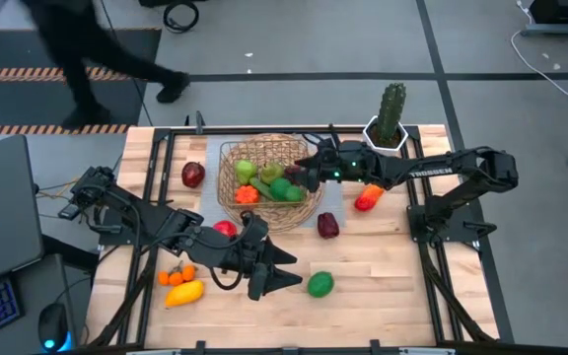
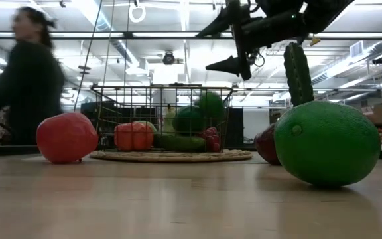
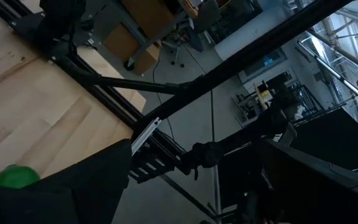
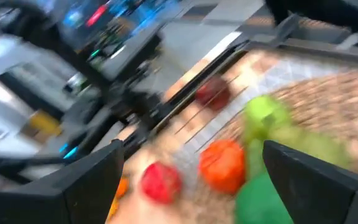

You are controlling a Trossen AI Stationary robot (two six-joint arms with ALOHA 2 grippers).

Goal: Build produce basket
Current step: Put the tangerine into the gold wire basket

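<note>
High view gives us the clearest count. We see the basket (image 1: 269, 179) at the far middle of the table, on a flat woven mat, already holding a green pear (image 1: 246, 171), an orange fruit (image 1: 247, 194), a couple of round green pieces (image 1: 282, 187) and something dark red near its right rim.

Well outside it we find a dark red apple (image 1: 193, 175) to its left, a red apple (image 1: 225, 229) just in front, a dark red bell pepper (image 1: 328, 225) in front-right, a red-orange piece (image 1: 368, 197) to the right, a green lime (image 1: 320, 284) near the front edge, and small oranges (image 1: 177, 277) with a yellow mango (image 1: 184, 293) at the front left. So we judge the job roughly half done, with about seven pieces left to collect.

Our right gripper (image 1: 299, 174) hangs over the basket's right side with its fingers spread and nothing between them. Our left gripper (image 1: 286, 271) hovers near the lime, fingers also spread and empty.

Behind and to the right of the basket stands a cactus (image 1: 392, 111) in a white pot.

We can read "TROSSEN" in white on the right arm (image 1: 432, 171); no other writing is legible.
</note>
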